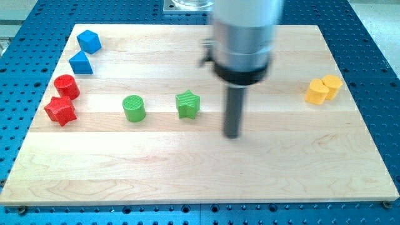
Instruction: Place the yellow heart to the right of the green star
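Pale wooden board (206, 181) lies on a blue perforated table (381, 37), and my tip (232, 135) is moving quickly just over the board's bare middle, at the end of a dark rod hanging from my blurred grey arm (244, 37). I have no hand to open or close; my tip touches no block and holds nothing.

Just to the view's left of my tip, and a little higher up, sits the green star (187, 104), apart from the rod with a small strip of wood between. Further left is the green cylinder (134, 108), near the star but not touching it.

Well apart, toward the view's right edge, is the yellow heart (318, 91), touching or nearly touching a second yellow block (332, 84) at its upper right; that one's shape I cannot make out for sure.

Along the view's left edge stand four blocks: a blue cube-like block (89, 41) at the top, a blue triangular block (80, 62) below it, then a red cylinder (66, 86), and a red star (60, 110) just beneath, touching or almost touching it.
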